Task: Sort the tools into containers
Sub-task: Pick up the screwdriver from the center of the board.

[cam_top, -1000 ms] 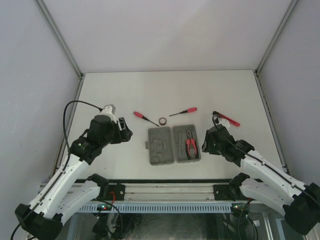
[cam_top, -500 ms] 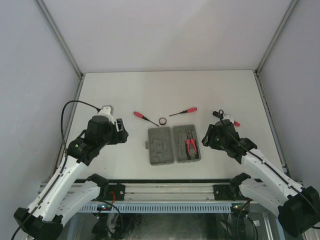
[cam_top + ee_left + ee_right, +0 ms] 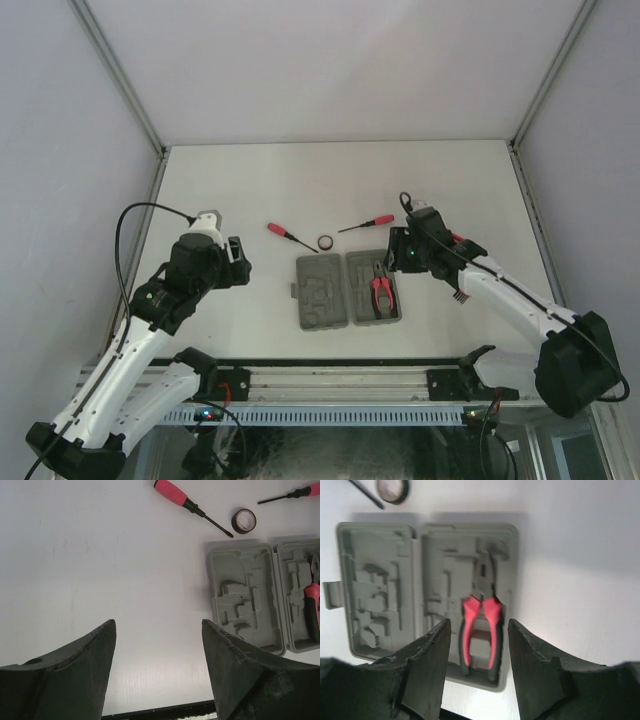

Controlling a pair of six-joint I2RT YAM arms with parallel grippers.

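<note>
The grey case (image 3: 322,293) lies open in the table's middle, with red-handled pliers (image 3: 381,289) in its right half (image 3: 432,555). Beyond it lie a red screwdriver (image 3: 289,236), a black ring (image 3: 326,242) and a second, slimmer screwdriver (image 3: 366,224). My right gripper (image 3: 398,262) hovers open at the case's right edge. In its wrist view the pliers (image 3: 481,626) show between the empty fingers (image 3: 420,670). My left gripper (image 3: 243,266) is open and empty over bare table left of the case (image 3: 245,597). Its view shows the screwdriver (image 3: 192,507) and ring (image 3: 244,520).
A slim red stick tool (image 3: 458,239) peeks out behind my right arm. A small dark comb-like piece (image 3: 459,294) lies right of the case. Metal rails run along the table's side edges, and white walls close it in.
My right arm has swung left and away from me, from the table's right side to the case. The left gripper has drawn back slightly to the left.
</note>
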